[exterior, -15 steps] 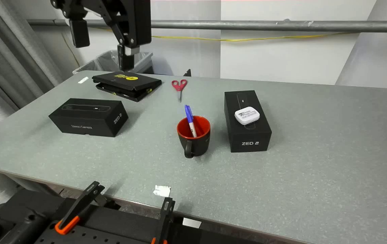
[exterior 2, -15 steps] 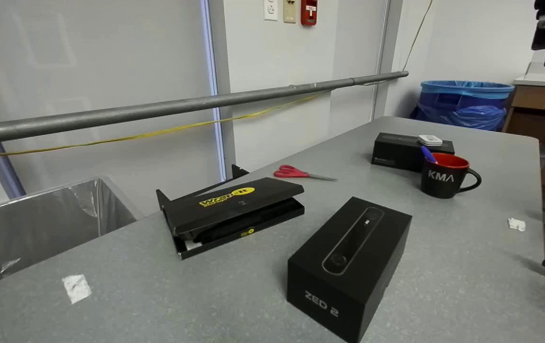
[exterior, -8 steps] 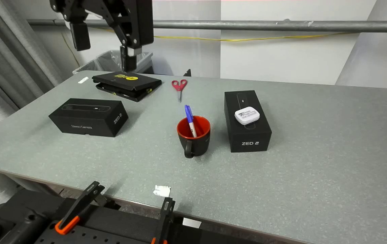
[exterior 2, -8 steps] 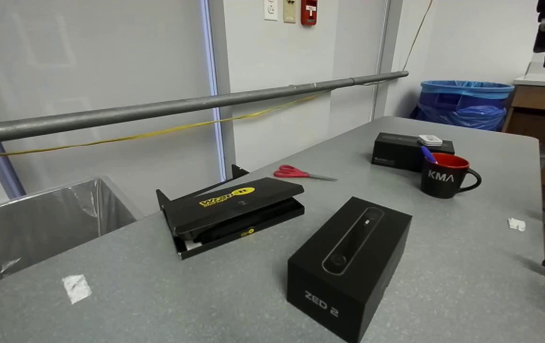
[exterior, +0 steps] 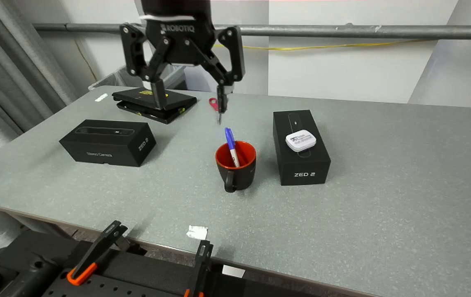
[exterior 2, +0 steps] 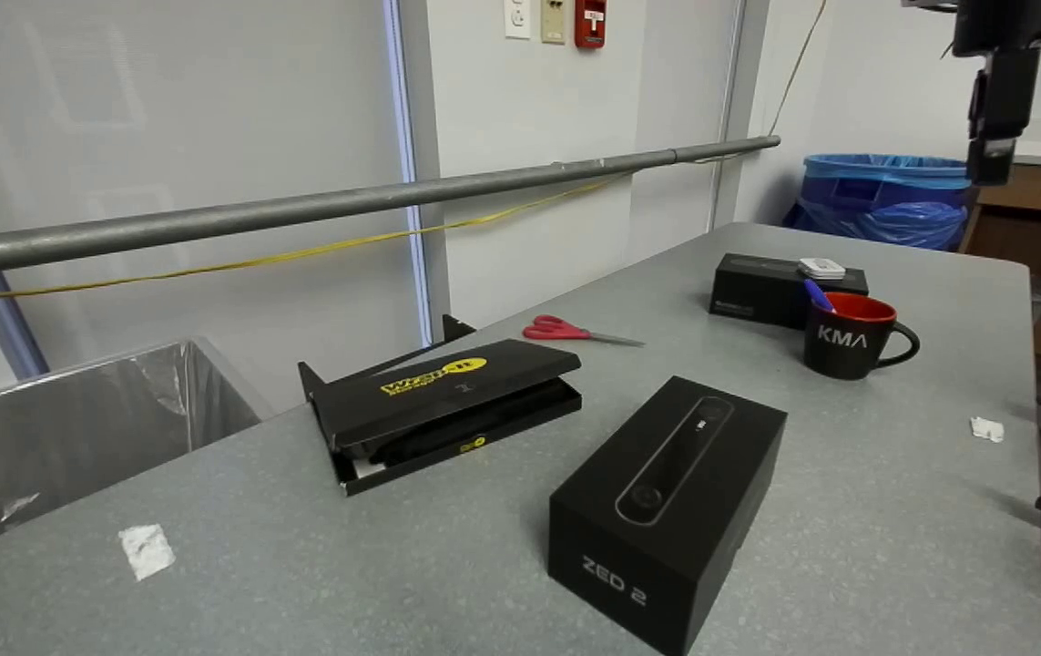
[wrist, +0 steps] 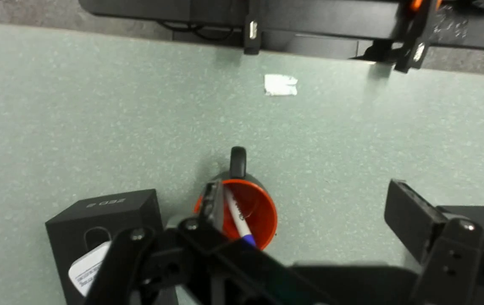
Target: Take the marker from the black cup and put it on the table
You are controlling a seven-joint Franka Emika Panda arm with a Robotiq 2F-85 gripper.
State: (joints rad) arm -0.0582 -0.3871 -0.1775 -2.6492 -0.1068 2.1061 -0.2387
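Marker [exterior: 230, 138]: leans untouched in the black cup [exterior: 242, 176].
Tool [exterior: 191, 101]: I hold it spread, empty, above the bench [exterior: 392, 194].
Done: nothing lifted, I judge.
Left: my grip, the lift, the laying-down.

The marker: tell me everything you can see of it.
The marker is slim and looks like plastic, with a blue cap and a white barrel bearing dark print. It stands tilted in the black cup, white end down, blue cap sticking out above the rim, where it seems to lean. Only the cup appears to touch it; the jaws are clear of it.
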